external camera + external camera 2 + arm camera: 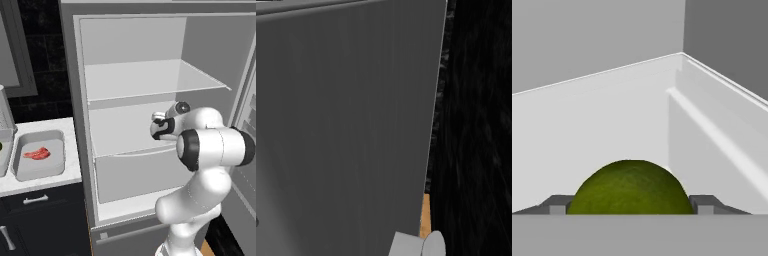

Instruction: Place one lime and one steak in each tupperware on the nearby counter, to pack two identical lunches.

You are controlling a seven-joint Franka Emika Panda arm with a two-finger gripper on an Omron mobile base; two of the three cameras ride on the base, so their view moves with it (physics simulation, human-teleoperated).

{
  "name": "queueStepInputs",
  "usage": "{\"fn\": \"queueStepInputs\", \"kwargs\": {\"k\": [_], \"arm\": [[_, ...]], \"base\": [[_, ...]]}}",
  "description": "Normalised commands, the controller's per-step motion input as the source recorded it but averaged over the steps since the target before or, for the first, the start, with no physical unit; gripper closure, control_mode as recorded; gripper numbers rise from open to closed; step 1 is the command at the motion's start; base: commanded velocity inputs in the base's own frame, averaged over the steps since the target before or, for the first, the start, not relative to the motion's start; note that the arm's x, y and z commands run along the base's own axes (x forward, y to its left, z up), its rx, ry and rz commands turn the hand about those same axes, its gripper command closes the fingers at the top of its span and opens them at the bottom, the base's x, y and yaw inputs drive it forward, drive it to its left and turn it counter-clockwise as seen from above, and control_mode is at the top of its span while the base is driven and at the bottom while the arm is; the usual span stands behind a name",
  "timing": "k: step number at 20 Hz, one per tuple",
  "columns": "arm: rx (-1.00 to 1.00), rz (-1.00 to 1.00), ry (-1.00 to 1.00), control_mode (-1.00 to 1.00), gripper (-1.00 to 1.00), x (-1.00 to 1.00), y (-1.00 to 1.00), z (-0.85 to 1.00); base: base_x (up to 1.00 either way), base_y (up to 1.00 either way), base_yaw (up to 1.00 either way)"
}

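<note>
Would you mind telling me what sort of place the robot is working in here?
A simulated kitchen, most likely: an open fridge with white shelves stands beside a white counter over dark cabinets. A tupperware holds a steak, and a lime sits between the gripper's fingertips.

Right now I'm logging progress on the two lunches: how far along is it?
Done: one steak lies in a tupperware on the counter. In hand: the tool is in the open fridge, its fingertips either side of a lime; whether it grips, I cannot tell. Left: pack this lime, the other steak; the second tray is mostly cut off.
</note>
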Motion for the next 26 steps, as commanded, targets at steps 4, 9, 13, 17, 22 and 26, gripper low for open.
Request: {"fn": "queueStepInputs", "kwargs": {"k": [4,9,13,17,22,26], "arm": [[0.01,0.0,0.0,-1.0,1.0,-0.39,0.0,-0.01],[0.0,0.0,-0.01,-1.0,1.0,-0.89,0.0,0.05],[0.0,0.01,-0.07,-1.0,1.0,-1.0,0.03,0.63],[0.0,0.07,-0.05,-1.0,1.0,-1.0,0.17,1.0],[0.0,0.14,0.0,-1.0,1.0,-0.97,0.27,1.0],[0.0,0.09,0.16,-1.0,1.0,-0.98,0.17,0.92]], "base": [[0.0,0.0,0.0],[0.0,0.0,0.0],[0.0,0.0,0.0],[0.0,0.0,0.0],[0.0,0.0,0.0],[0.0,0.0,0.0]]}}
